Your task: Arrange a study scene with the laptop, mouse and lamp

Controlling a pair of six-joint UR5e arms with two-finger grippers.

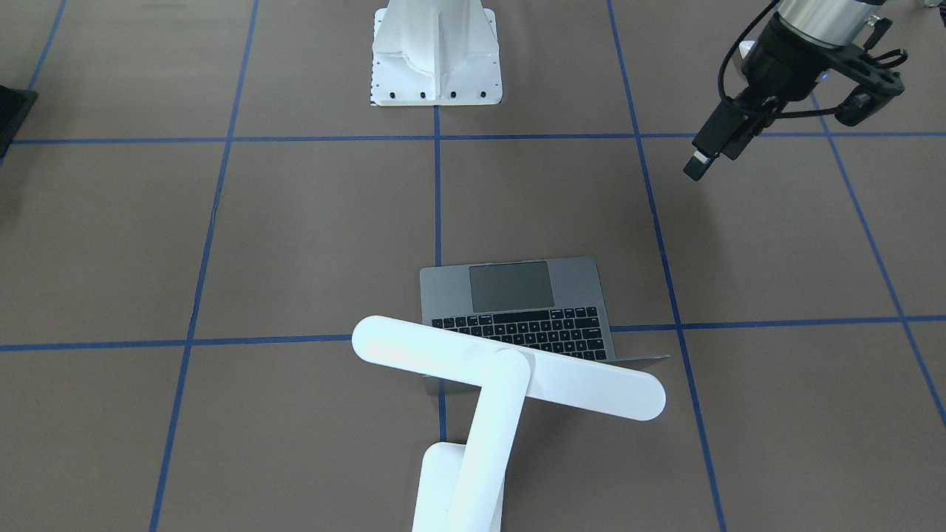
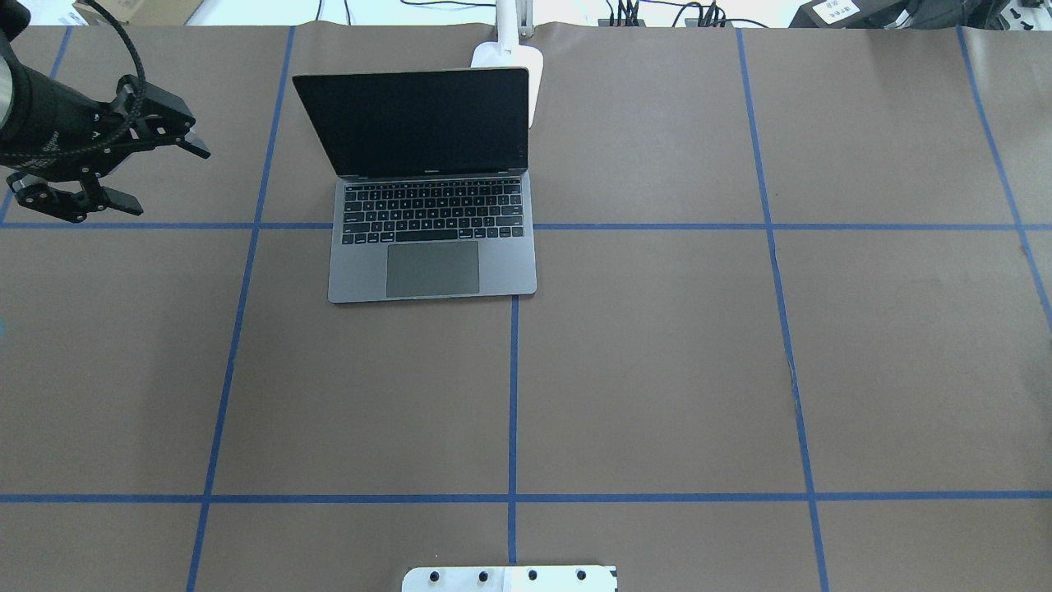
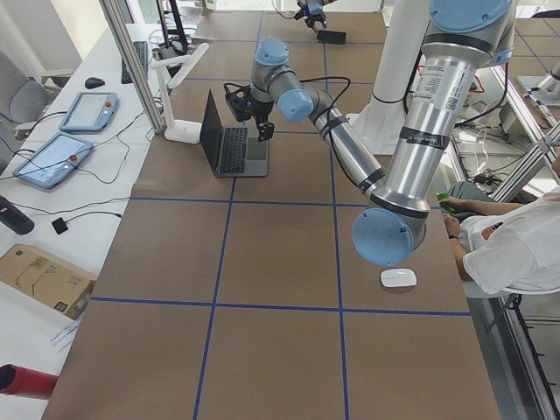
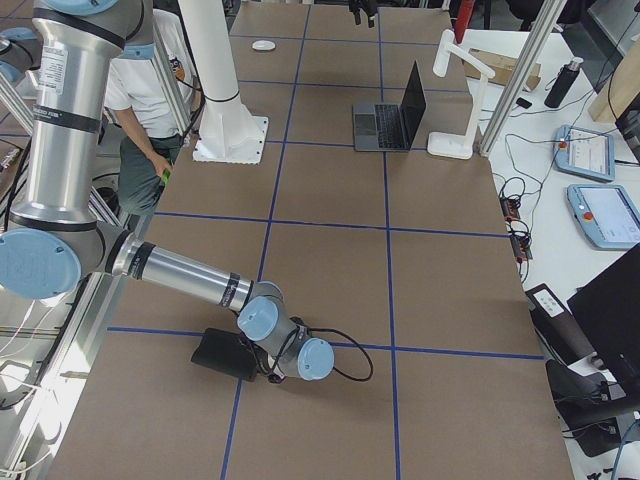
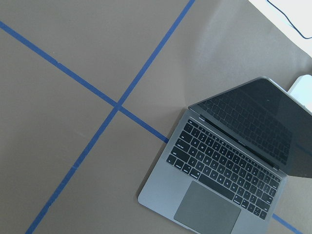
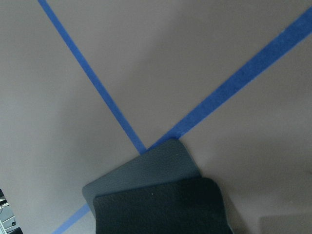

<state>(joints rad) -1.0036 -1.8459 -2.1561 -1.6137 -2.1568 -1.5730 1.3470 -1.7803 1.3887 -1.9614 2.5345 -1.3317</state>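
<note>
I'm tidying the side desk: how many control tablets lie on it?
2. One tablet lies on the white desk near the lamp; the other tablet lies just nearer the left-side camera. Others may be out of view.

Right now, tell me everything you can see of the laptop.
The laptop is slim, space-grey and metal-looking, open with its lid raised steeply. Its screen is dark and unlit; below lie black keys and a large grey trackpad. It rests flat on the brown table, straddling a crossing of blue tape lines, trackpad towards the robot. The white lamp stands close behind the lid. The left gripper hangs open off to one side, not touching it.
</note>
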